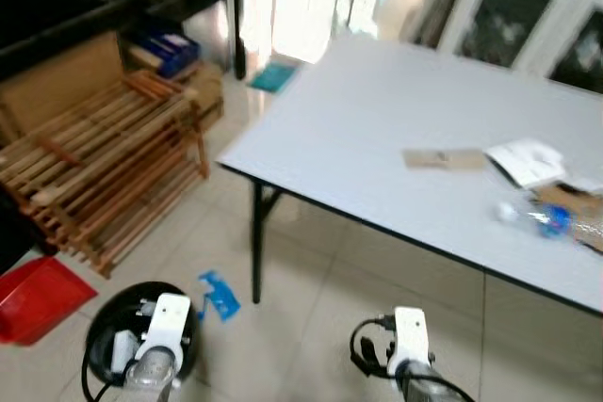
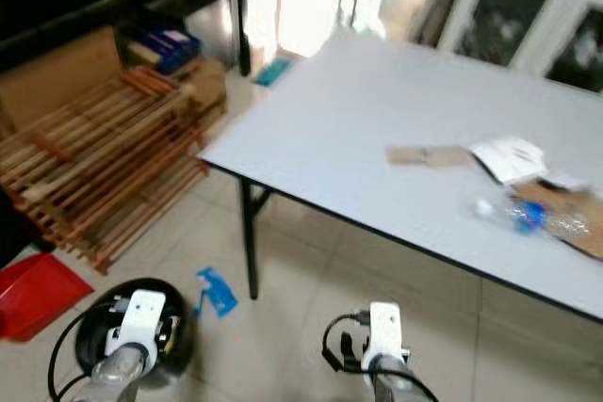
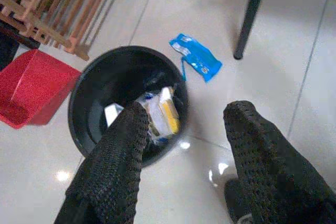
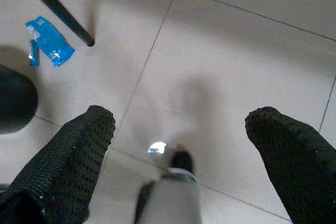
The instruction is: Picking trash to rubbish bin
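Observation:
A round black rubbish bin (image 3: 100,95) stands on the tiled floor at my lower left, with white and yellow wrappers (image 3: 160,116) inside. My left gripper (image 3: 184,145) hangs open just above its rim, holding nothing. A blue wrapper (image 3: 195,62) lies on the floor between the bin and the table leg (image 1: 256,242). My right gripper (image 4: 178,150) is open over bare tiles, with nothing between its fingers. On the grey table (image 1: 377,129) lie a clear plastic bottle with a blue label (image 1: 537,217), a brown card strip (image 1: 443,159), white papers (image 1: 526,159) and brown paper (image 1: 577,206).
A wooden slatted rack (image 1: 104,167) leans at the left, with a red tray (image 1: 38,298) on the floor before it. Boxes sit behind the rack, and a white cabinet (image 1: 528,16) stands beyond the table. Open tiles lie under the table's near edge.

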Controlling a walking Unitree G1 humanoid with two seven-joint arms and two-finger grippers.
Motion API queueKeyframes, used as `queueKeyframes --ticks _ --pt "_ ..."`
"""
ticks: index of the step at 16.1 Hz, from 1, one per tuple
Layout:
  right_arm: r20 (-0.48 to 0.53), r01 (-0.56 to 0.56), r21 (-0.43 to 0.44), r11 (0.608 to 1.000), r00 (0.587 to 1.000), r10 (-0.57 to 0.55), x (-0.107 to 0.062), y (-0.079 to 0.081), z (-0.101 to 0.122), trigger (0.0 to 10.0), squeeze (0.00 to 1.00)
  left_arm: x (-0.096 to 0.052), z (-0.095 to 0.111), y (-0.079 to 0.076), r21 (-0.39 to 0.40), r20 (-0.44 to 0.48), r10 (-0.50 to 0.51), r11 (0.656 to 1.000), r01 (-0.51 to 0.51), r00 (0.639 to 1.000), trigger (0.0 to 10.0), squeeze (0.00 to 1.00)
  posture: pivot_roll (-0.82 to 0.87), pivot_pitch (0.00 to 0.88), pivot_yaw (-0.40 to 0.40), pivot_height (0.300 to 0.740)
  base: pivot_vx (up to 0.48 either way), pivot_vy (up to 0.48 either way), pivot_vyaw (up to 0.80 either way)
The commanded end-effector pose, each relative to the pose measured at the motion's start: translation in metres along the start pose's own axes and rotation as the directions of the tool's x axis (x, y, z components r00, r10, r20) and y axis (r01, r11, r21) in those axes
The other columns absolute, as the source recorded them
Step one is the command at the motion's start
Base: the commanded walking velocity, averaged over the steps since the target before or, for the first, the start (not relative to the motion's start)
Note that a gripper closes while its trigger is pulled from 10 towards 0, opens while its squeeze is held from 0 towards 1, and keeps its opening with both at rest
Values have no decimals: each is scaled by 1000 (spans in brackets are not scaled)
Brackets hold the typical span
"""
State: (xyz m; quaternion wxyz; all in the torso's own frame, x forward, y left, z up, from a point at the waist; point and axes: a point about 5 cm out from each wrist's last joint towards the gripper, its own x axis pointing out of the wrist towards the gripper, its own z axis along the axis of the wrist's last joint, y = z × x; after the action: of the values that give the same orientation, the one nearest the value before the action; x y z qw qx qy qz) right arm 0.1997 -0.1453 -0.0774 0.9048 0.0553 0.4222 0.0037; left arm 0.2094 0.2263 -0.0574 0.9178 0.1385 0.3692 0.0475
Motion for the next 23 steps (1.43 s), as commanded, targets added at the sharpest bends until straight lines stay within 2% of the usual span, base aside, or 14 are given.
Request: queueKeyframes --ticks 1,5,11,19,23 --pt "2 23 -1 1000 1000 -23 -1 -8 0 10000 0 0 0 -7 -2 -1 -20 1000 20 1000 10000 0 3 63 -29 740 0 -398 0" --pt "-4 22 -2 1000 1000 -22 -1 -9 -1 10000 0 -1 -1 -7 -1 -3 -27 1000 27 1000 10000 0 1 68 -32 740 0 -403 0" --pt "-15 14 -3 1000 1000 -14 -1 -9 -3 10000 0 -1 -2 -8 3 -6 -35 999 35 999 10000 0 1 74 -36 740 0 -405 -699" --pt "-14 17 -8 1000 1000 -18 -1 -9 -3 10000 0 -1 -3 -8 2 -7 -41 999 41 999 10000 0 -1 76 -37 740 0 -403 0" --pt "-22 11 -16 1000 1000 -11 -1 -8 -4 10000 0 -1 -3 -8 7 -3 -47 999 47 999 10000 0 -4 81 -42 740 0 0 0"
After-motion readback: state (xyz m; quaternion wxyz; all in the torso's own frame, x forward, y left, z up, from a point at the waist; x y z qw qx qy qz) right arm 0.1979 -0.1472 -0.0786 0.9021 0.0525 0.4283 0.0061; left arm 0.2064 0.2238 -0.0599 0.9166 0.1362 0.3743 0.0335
